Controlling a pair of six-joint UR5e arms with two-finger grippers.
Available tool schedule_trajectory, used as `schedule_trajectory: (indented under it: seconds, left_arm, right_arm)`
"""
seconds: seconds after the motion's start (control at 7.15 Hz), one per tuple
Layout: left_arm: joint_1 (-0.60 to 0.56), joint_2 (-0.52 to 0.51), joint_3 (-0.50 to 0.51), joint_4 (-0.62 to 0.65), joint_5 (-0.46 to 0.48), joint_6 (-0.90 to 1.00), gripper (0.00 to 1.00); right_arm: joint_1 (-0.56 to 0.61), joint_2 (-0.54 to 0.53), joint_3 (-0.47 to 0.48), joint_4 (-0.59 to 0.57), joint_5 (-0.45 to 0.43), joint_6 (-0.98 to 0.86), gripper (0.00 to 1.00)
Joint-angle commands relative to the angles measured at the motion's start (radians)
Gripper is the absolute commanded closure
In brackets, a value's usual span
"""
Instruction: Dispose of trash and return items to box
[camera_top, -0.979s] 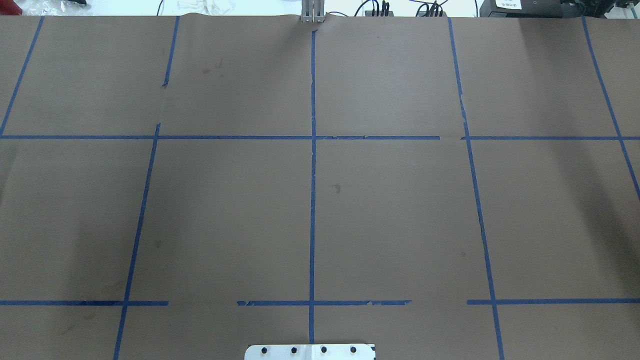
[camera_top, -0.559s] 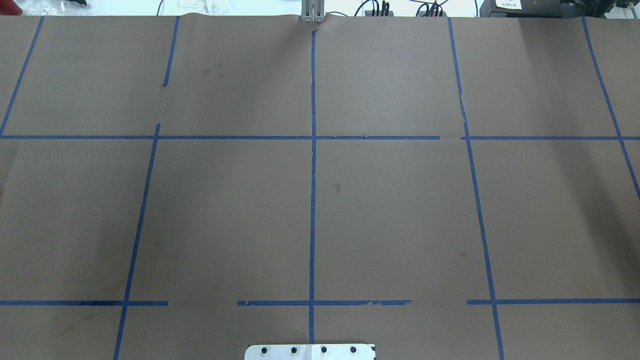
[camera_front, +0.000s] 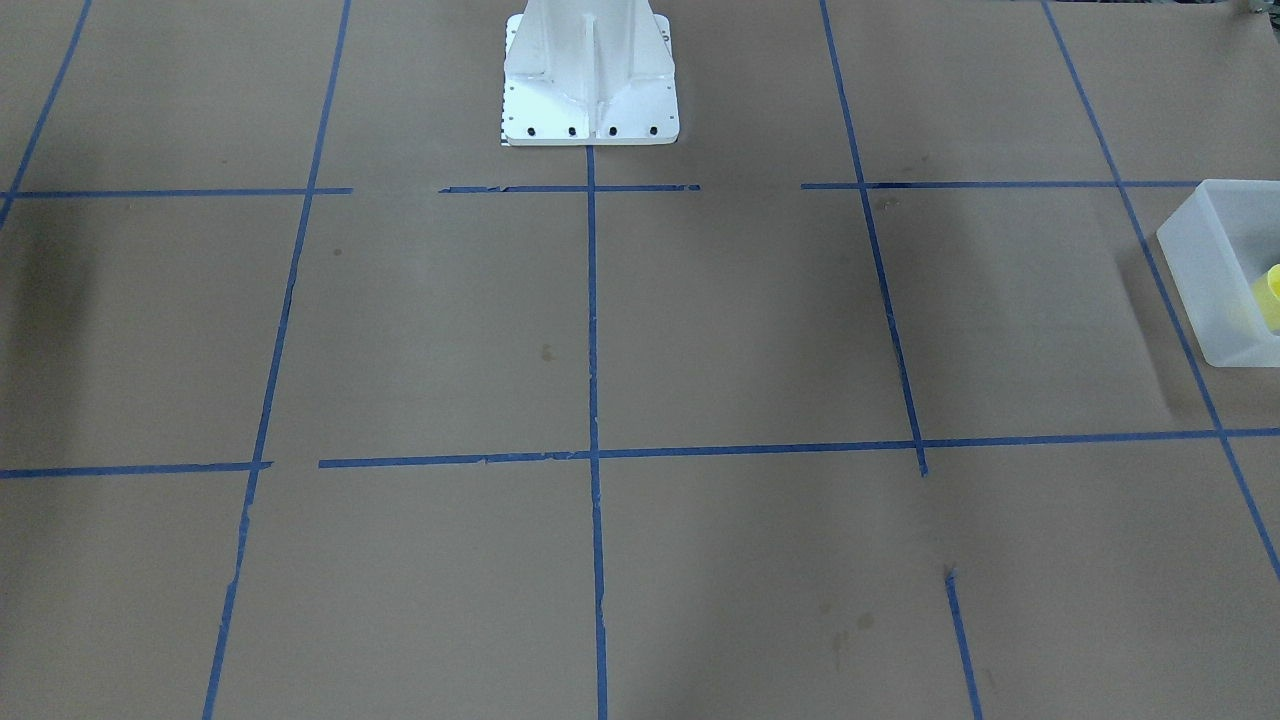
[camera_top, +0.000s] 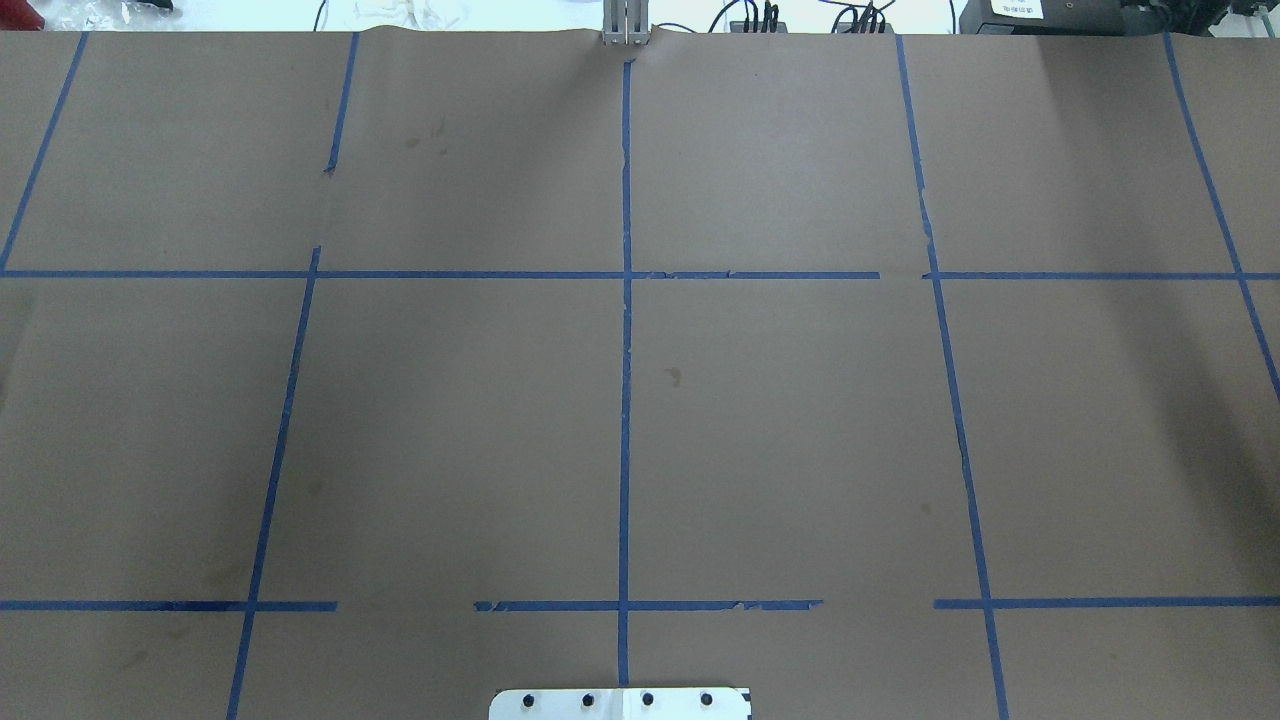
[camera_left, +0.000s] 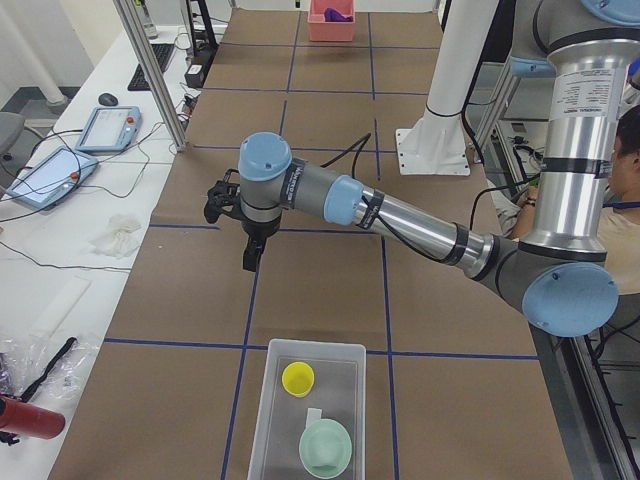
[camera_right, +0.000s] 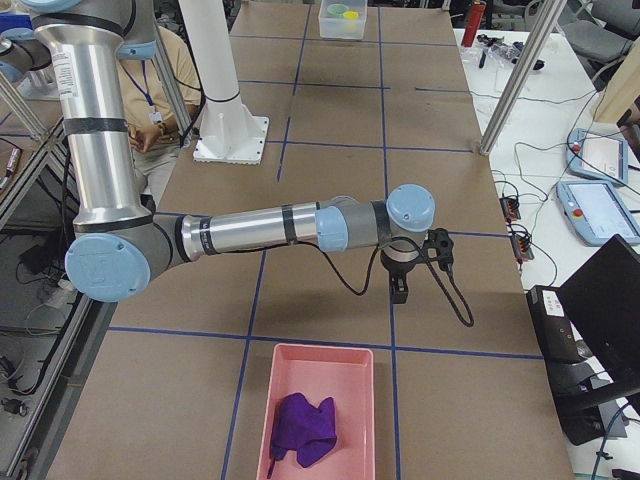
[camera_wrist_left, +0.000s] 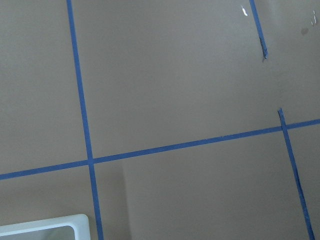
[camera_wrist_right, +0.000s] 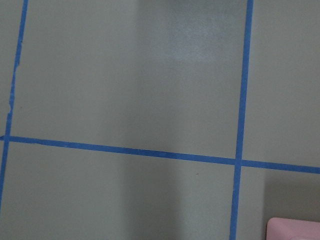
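The frosted-white box (camera_left: 275, 420) stands at the near end of the table in the exterior left view. The yellow cup (camera_left: 298, 378) and the mint-green bowl (camera_left: 326, 447) sit inside it. The box also shows at the right edge of the front-facing view (camera_front: 1205, 270), with the cup (camera_front: 1272, 295) in it, and its corner shows in the left wrist view (camera_wrist_left: 45, 230). My left gripper (camera_left: 249, 260) hangs above bare paper, apart from the box. My right gripper (camera_right: 398, 290) hangs above the paper near the pink tray. I cannot tell whether either gripper is open or shut.
A pink tray (camera_right: 290, 372) holds a crumpled purple thing (camera_right: 305, 428) at the table's right end. The white pedestal base (camera_front: 590, 110) stands at the robot's side. Blue tape lines cross the brown paper. A person (camera_right: 160, 90) sits behind the robot.
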Motion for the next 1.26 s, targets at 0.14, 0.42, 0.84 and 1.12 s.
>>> schedule_trajectory:
  seconds: [0.14, 0.42, 0.84, 1.12]
  left_arm:
    - [-0.008, 0.021, 0.013, 0.0, 0.004, 0.0, 0.0]
    - [-0.008, 0.017, 0.015, -0.004, 0.004, 0.0, 0.0]
    - [0.012, 0.001, 0.044, -0.026, 0.003, 0.005, 0.0]
    - [0.031, 0.011, 0.05, -0.074, 0.004, 0.005, 0.0]
  right_arm:
    - [-0.007, 0.005, 0.03, -0.001, 0.036, 0.007, 0.0]
    - [-0.007, 0.005, 0.03, -0.001, 0.004, 0.008, 0.0]
    - [-0.017, 0.021, 0.001, 0.005, -0.047, 0.01, 0.0]
    - [-0.016, 0.021, 0.004, 0.005, -0.034, 0.011, 0.0]
